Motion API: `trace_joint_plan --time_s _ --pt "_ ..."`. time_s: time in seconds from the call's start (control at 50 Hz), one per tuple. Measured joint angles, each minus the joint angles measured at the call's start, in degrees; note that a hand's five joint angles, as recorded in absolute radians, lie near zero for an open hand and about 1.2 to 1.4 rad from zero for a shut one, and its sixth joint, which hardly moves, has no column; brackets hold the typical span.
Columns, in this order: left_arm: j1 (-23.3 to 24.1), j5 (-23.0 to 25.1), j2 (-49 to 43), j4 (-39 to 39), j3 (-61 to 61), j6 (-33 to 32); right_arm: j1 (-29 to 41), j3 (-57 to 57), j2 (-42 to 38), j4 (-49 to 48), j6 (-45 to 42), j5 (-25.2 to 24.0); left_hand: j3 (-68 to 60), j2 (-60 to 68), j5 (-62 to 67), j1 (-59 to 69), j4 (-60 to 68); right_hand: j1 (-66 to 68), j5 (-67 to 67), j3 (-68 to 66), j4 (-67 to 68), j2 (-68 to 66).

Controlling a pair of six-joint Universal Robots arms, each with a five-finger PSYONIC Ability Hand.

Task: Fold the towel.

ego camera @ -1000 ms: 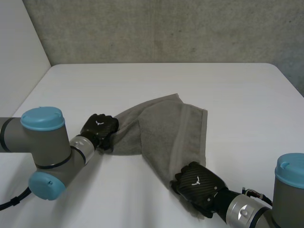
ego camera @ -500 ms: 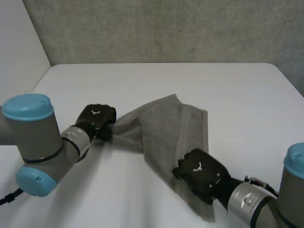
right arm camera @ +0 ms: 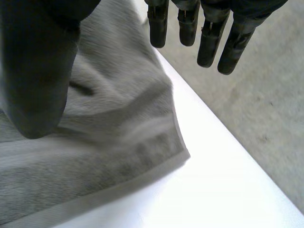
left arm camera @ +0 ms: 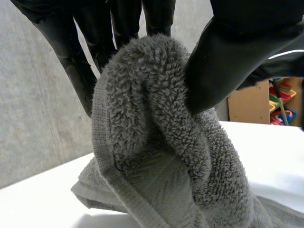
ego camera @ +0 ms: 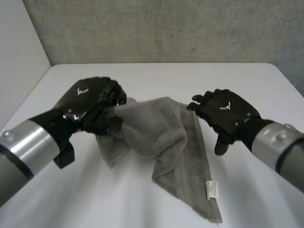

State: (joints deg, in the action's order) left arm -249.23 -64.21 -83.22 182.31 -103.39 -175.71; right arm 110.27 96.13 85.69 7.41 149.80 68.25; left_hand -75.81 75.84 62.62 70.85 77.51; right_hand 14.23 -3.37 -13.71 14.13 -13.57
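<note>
Your left hand (ego camera: 88, 99) pinches a bunched edge of the grey terry towel (ego camera: 161, 137), lifted at its 9 o'clock side above the white table (ego camera: 156, 76); the rest trails toward 5 o'clock; your right hand (ego camera: 228, 111), fingers loose and holding nothing, hovers at the 1 o'clock corner; pinch that corner firmly before lifting, so both ends rise level.

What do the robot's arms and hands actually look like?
The left hand and right hand are black, with a woven, carbon-like surface and a small white mark on the back. They end round, silver-grey arms.
</note>
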Motion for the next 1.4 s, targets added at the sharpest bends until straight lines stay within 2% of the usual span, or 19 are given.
trace_joint_plan --time_s 0.12,0.22,0.24,0.34,0.52,0.74,0.82,1.02,1.14,1.2,1.22,1.4 --pt "-1.99 0.12 0.98 0.78 -5.06 -0.51 0.16 -9.13 -10.59 -0.15 5.31 2.99 0.00 0.00 0.00 0.00 0.22 -0.61 0.00 0.19 -0.25 0.00" --pt "-5.67 -0.01 0.14 1.31 -7.66 -2.04 1.28 -19.15 -21.45 -0.01 10.40 3.82 0.00 0.00 0.00 0.00 0.22 -0.61 0.00 0.19 -0.25 0.00" --pt "-7.22 -0.02 -0.14 1.44 -8.48 -3.53 1.85 -22.86 -25.29 0.21 11.71 3.96 0.00 0.00 0.00 0.00 0.22 -0.61 0.00 0.19 -0.25 0.00" --pt "-10.17 0.08 -0.44 1.62 -10.25 -7.98 3.25 -32.51 -34.77 1.36 13.36 4.09 0.00 0.00 0.00 0.00 0.22 -0.58 -0.01 0.19 -0.24 0.00" --pt "-11.61 2.13 -0.29 1.66 -12.41 -11.67 4.88 -49.93 -49.50 3.19 16.48 4.67 -0.01 0.00 0.00 0.00 0.22 1.70 -2.40 -1.88 1.55 -2.03" --pt "-13.28 6.12 0.09 1.63 -13.89 -11.53 4.85 -72.16 -64.14 8.39 18.69 10.05 -0.01 0.00 0.00 0.00 0.23 6.63 -8.61 -7.57 7.19 -7.34" --pt "-13.43 6.46 0.20 1.59 -13.88 -11.50 4.80 -77.67 -67.26 9.96 18.46 11.37 -0.01 0.00 0.00 0.00 0.23 7.21 -9.47 -8.30 8.14 -7.98" --pt "-13.60 6.41 0.55 1.56 -13.54 -11.49 4.78 -83.42 -70.81 11.77 18.04 11.26 -0.01 0.00 0.00 0.00 0.23 22.42 -23.40 -23.08 22.56 -23.21" --pt "-13.64 6.38 1.40 1.56 -13.16 -11.42 4.77 -83.32 -71.24 11.88 18.03 9.55 -0.01 0.00 0.00 0.00 0.23 41.54 -41.73 -41.20 40.72 -41.73" --pt "-13.69 6.38 1.75 1.59 -13.02 -11.37 4.78 -83.32 -71.06 12.07 18.06 8.79 -0.01 0.00 0.00 0.00 0.23 58.81 -59.76 -58.11 57.81 -59.28" --pt "-13.72 6.38 1.85 1.60 -12.96 -11.35 4.78 -83.35 -70.91 12.21 18.08 8.56 -0.01 0.00 0.00 0.00 0.23 61.37 -62.67 -61.18 60.83 -61.53" --pt "-15.08 6.38 1.83 1.61 -12.26 -11.28 4.90 -82.98 -65.27 15.28 18.88 8.13 -0.01 0.00 0.00 0.00 0.24 61.41 -63.16 -62.90 62.49 -61.53"
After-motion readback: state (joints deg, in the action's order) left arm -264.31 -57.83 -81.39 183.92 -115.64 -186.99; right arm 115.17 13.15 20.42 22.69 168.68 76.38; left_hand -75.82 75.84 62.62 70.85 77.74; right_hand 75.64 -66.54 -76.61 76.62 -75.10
